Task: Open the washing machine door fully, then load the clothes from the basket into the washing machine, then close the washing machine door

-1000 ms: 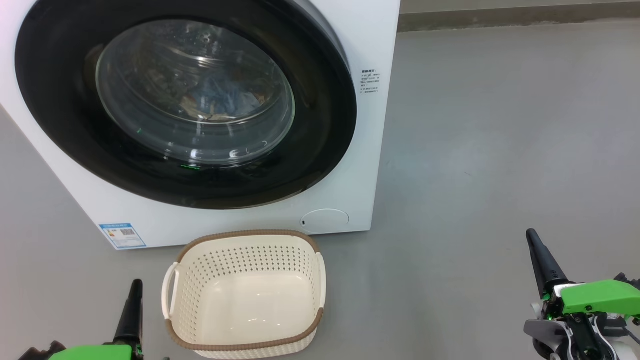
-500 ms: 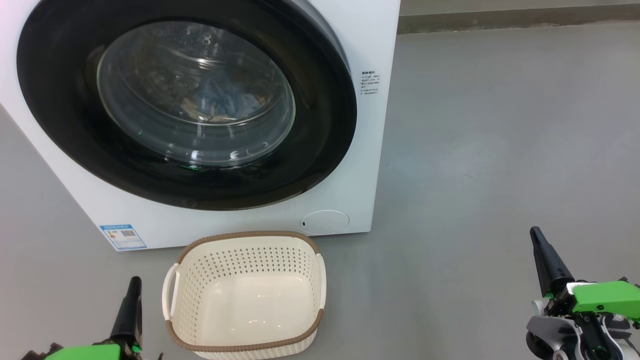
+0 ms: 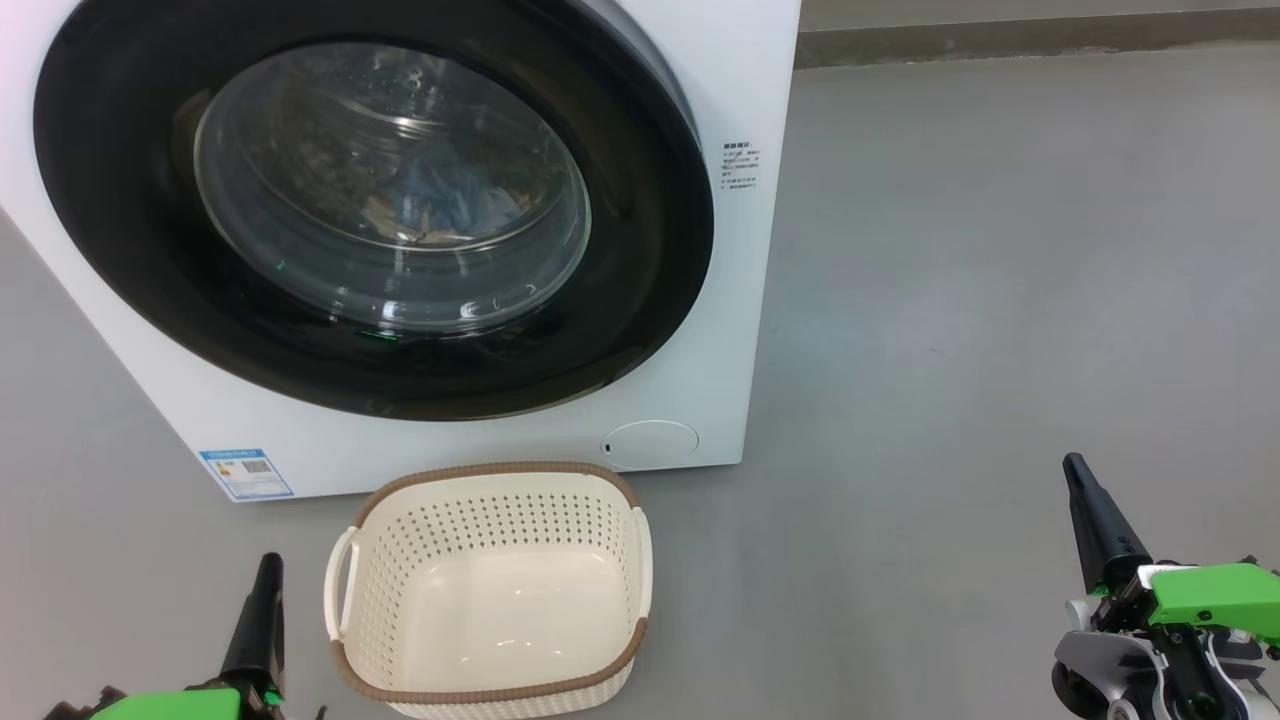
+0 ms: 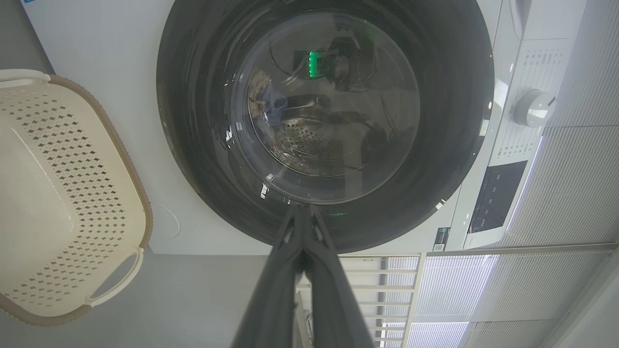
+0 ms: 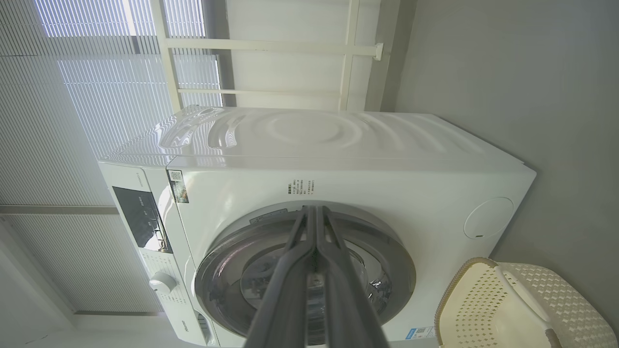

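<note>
**Door shut, basket bare: the latch is the doubt**

The left fingers (image 3: 262, 620) and the right fingers (image 3: 1095, 520) are each pressed tip to tip, holding nothing, well above the floor (image 3: 950, 300). Just to the right of the left fingers stands the basket (image 3: 490, 470), with nothing in it. Beyond both sets of fingers the washing machine door (image 3: 640, 260) lies flat on the washing machine (image 3: 745, 80), and the clothes (image 3: 440, 195) show behind its glass. The risk I see is that the door only rests against its seal, uncaught, and swings open. A push from the left fingers to test it could knock the basket.
</note>
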Tool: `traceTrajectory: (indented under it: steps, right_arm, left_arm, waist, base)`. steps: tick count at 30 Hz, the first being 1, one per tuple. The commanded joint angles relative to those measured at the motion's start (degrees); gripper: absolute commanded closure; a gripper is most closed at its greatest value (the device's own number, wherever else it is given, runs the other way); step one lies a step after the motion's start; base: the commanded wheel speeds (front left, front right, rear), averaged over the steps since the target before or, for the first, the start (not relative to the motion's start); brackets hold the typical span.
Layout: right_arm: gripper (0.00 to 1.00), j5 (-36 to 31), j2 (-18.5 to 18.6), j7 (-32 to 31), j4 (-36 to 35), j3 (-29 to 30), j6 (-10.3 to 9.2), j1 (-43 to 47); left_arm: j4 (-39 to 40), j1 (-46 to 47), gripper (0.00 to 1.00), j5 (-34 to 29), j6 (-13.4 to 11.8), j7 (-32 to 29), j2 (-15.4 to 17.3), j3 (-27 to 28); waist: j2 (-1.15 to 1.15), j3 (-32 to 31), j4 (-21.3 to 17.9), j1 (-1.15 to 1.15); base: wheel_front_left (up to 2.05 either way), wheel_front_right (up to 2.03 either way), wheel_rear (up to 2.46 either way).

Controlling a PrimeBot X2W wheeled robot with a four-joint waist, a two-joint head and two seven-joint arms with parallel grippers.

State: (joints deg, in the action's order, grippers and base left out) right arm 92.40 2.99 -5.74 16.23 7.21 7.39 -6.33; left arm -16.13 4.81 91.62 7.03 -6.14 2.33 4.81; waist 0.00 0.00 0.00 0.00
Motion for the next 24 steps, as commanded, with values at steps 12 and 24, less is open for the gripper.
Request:
traceTrajectory:
  steps: [12, 24]
  right_arm:
    - [1.0, 0.09, 0.23, -0.42, -1.83, -1.07, 0.1, -0.3]
    - [1.0, 0.06, 0.21, -0.45, -1.83, -1.04, 0.1, -0.3]
  left_arm:
    - [1.8, 1.83, 1.0, 0.45, 0.38, -0.42, 0.54, 1.83]
    - [1.79, 1.83, 1.0, 0.45, 0.38, -0.42, 0.54, 1.83]
  waist:
    - [0.0, 0.0, 0.0, 0.0]
    - [0.0, 0.0, 0.0, 0.0]
  base:
    - [0.0, 0.0, 0.0]
    - [0.0, 0.0, 0.0]
